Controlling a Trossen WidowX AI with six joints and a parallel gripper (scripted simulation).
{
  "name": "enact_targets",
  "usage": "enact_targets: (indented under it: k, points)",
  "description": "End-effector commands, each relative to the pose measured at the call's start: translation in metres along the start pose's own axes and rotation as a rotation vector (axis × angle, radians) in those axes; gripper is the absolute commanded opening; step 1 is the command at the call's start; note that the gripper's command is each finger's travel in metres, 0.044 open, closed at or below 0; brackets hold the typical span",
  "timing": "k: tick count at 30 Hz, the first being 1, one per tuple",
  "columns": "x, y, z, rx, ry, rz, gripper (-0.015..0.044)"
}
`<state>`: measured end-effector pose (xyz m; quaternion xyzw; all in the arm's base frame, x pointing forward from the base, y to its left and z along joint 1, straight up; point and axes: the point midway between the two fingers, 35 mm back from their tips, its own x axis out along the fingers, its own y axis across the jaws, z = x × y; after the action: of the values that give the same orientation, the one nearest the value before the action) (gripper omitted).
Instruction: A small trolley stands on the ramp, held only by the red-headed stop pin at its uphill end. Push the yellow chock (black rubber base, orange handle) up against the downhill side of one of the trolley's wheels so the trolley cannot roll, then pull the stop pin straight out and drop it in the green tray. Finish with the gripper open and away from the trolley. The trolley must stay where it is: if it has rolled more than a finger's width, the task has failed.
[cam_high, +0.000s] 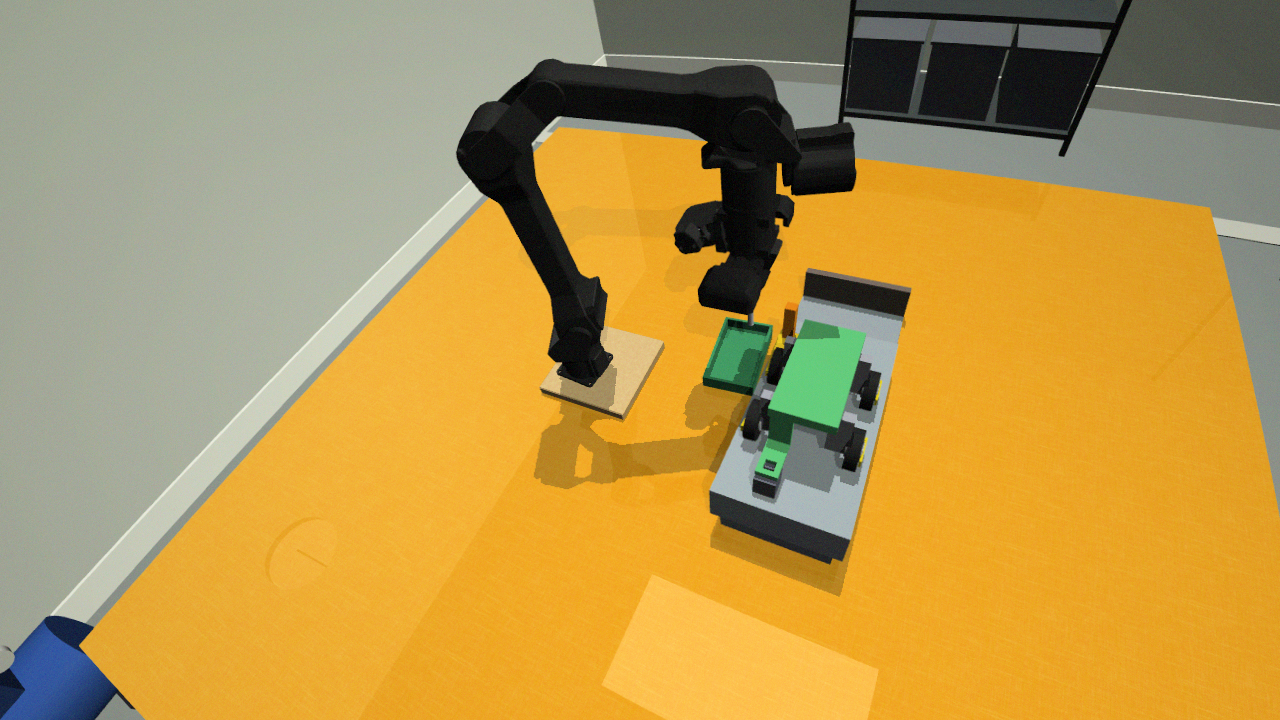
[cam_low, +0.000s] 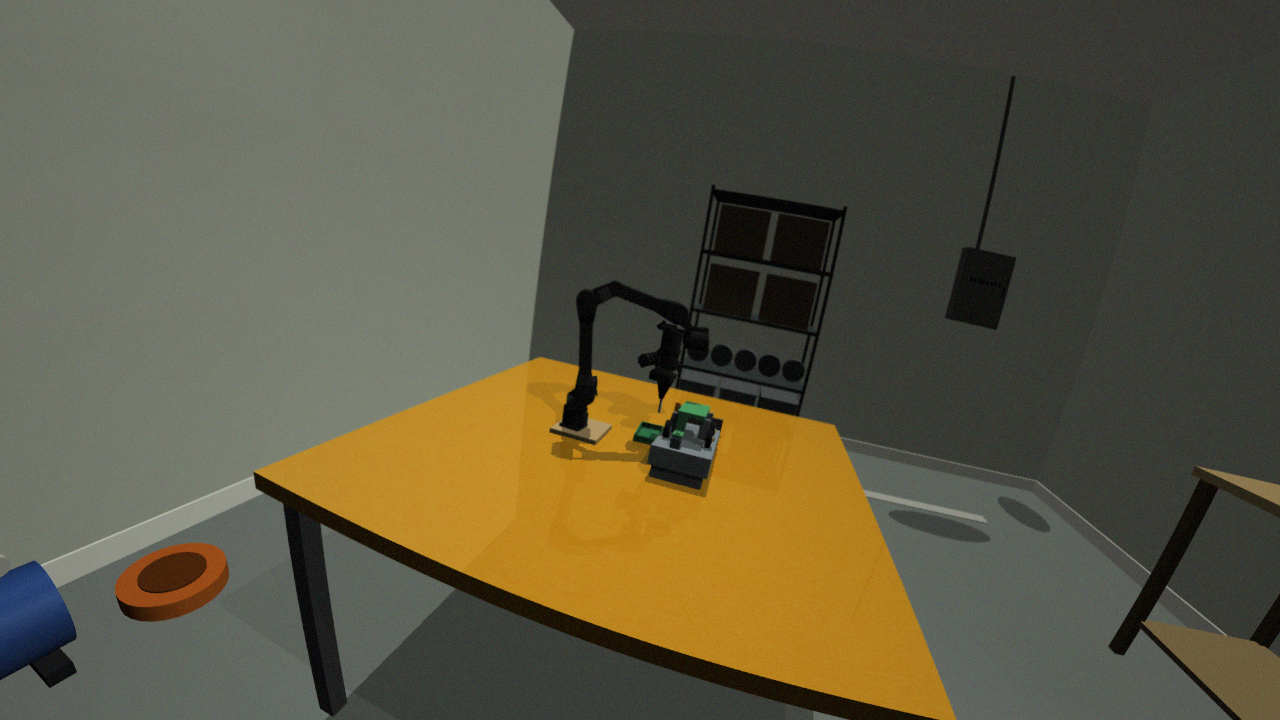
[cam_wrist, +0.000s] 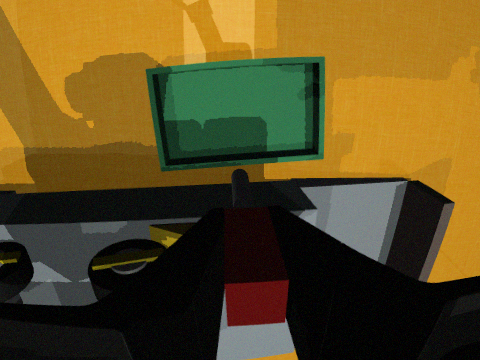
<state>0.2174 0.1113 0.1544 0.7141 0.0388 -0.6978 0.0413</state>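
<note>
My gripper (cam_high: 749, 308) (cam_low: 662, 394) (cam_wrist: 245, 219) is shut on the stop pin (cam_high: 750, 318) (cam_low: 660, 407) (cam_wrist: 256, 303), with its red head between the fingers and grey shaft pointing down. In the wrist view the shaft tip shows just short of the green tray (cam_high: 735, 360) (cam_low: 646, 435) (cam_wrist: 280, 95), over the ramp's side. The tray is empty. The green trolley (cam_high: 819, 371) (cam_low: 694, 410) stands on the grey ramp (cam_high: 741, 483) (cam_low: 684, 458) (cam_wrist: 345, 220). The chock (cam_high: 790, 319) (cam_wrist: 162, 234) is beside the trolley's far left wheel, towards the end board; a finger partly hides it, so contact is unclear.
A dark end board (cam_high: 856, 294) (cam_wrist: 420, 230) stands at the ramp's far end. The arm's wooden base plate (cam_high: 640, 358) (cam_low: 592, 435) is left of the tray. The trolley's green tongue (cam_high: 769, 464) has an open hole near the ramp's near end.
</note>
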Motion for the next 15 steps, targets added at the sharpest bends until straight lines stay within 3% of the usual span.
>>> enact_targets:
  k: [1,9,15]
  points:
    - [0.006,-0.001,0.009,-0.029,-0.001,-0.01,0.0]
    - [0.013,-0.002,0.017,-0.045,-0.004,-0.017,0.0]
    - [0.027,-0.005,0.017,-0.044,-0.011,-0.127,0.0]
